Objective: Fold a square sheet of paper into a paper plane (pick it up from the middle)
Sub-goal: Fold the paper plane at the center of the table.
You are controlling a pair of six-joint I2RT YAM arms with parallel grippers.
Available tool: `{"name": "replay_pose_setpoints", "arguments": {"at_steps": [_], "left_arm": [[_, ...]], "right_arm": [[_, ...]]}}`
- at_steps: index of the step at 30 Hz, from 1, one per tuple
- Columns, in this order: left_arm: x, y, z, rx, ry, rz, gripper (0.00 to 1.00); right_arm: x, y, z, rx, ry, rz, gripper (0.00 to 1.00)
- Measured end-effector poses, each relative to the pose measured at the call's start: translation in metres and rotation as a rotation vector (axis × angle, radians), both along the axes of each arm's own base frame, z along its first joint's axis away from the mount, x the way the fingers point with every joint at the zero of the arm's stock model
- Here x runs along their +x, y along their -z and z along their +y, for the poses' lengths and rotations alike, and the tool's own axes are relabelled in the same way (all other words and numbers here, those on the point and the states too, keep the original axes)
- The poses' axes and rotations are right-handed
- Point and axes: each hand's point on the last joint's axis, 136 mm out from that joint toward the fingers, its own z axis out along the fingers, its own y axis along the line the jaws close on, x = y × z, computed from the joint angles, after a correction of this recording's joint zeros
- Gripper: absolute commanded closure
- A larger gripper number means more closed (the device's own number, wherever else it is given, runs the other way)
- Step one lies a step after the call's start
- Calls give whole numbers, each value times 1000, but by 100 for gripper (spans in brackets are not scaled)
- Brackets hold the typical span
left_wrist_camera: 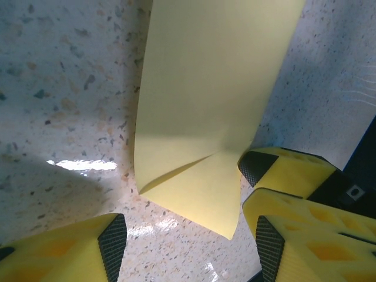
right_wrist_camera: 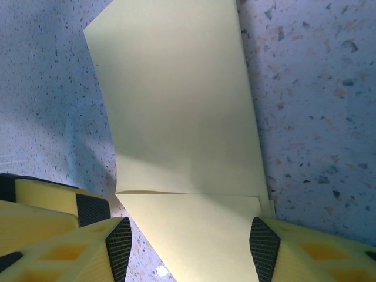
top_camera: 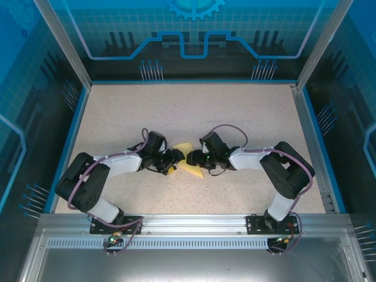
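The pale-yellow square sheet of paper [top_camera: 195,170] lies folded on the speckled table, mid-front, between both gripper heads. In the left wrist view the sheet of paper [left_wrist_camera: 205,88] has a creased corner flap whose tip points down between my left gripper [left_wrist_camera: 189,249]. Its jaws are open and touch nothing. In the right wrist view the sheet of paper [right_wrist_camera: 176,106] lies flat, its lower flap spanning the gap of my right gripper [right_wrist_camera: 192,245]. That gripper is open astride it, and its right fingertip [right_wrist_camera: 264,244] sits at the paper's edge. From above, the left gripper [top_camera: 175,157] and right gripper [top_camera: 191,157] nearly meet.
The speckled table [top_camera: 176,106] is walled by blue rails at left, right and back. A metal rail [top_camera: 188,223] carries both arm bases at the near edge. A finger of the right gripper [left_wrist_camera: 288,170] shows close beside my left gripper's right finger.
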Motion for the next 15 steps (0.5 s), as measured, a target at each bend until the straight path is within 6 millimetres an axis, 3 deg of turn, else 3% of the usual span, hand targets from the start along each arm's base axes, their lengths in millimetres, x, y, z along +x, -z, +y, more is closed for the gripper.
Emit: {"name": "replay_pose_setpoints", "arguments": {"at_steps": [4, 12, 15], "left_arm": [[4, 1, -3, -2, -3, 10, 41], [6, 3, -5, -3, -4, 18, 40], [7, 4, -6, -6, -3, 20, 46]], "right_arm": [[0, 0, 0, 5, 7, 6, 40], [1, 0, -1, 11, 16, 11, 40], [1, 0, -1, 12, 19, 13, 41]]}}
